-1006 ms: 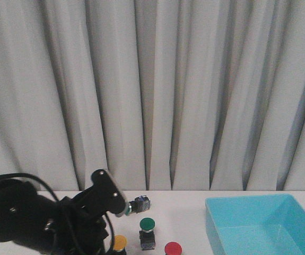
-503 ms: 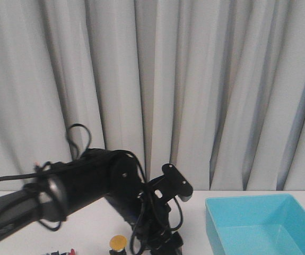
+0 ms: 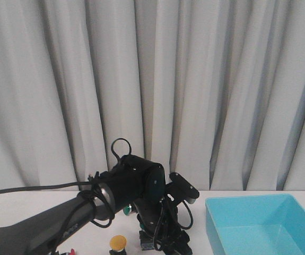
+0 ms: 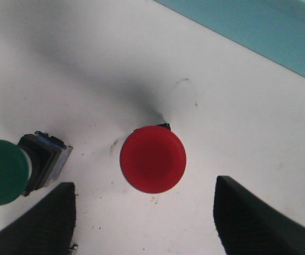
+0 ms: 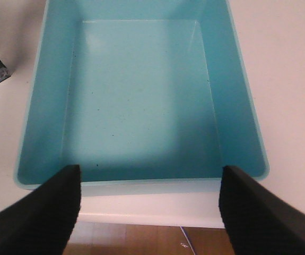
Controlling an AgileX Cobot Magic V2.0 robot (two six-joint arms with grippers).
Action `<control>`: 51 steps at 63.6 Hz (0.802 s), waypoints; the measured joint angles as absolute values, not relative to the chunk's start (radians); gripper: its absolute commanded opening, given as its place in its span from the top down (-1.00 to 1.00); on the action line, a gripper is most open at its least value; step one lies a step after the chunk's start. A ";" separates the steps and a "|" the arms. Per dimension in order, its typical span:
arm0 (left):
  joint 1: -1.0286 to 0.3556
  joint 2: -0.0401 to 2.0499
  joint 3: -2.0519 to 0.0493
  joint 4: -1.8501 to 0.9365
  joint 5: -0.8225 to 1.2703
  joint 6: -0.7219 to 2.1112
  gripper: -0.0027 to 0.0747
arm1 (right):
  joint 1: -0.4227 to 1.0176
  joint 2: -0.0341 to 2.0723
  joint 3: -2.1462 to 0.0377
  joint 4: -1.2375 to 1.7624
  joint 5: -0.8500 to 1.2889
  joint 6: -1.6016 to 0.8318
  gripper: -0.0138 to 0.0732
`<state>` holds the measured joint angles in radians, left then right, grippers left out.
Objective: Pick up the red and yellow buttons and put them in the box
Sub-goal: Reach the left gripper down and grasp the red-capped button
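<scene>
Left fingers point(image 4: 141, 223) spread wide, hovering directly above the red button point(image 4: 153, 158), cap centred in the gap, untouched. Just beside it on the white surface point(image 4: 78, 64), a green button point(image 4: 2, 171) standing upright, grey body showing. Yellow button point(image 3: 118, 243) upright at the near edge of the front view, left of the bent left arm point(image 3: 136, 186). Right fingers point(image 5: 147, 207) likewise spread, holding nothing, poised over the near rim of the box point(image 5: 141, 106). Box sitting to the right, well apart from the buttons. Pleated grey curtain point(image 3: 194, 79) behind everything.
</scene>
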<state>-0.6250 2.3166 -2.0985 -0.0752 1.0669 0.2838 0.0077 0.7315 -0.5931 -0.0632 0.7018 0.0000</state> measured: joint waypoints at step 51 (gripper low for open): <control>-0.625 2.432 -2.114 -0.120 0.972 0.245 -0.40 | 0.008 0.731 -0.593 -0.063 0.709 0.000 -0.55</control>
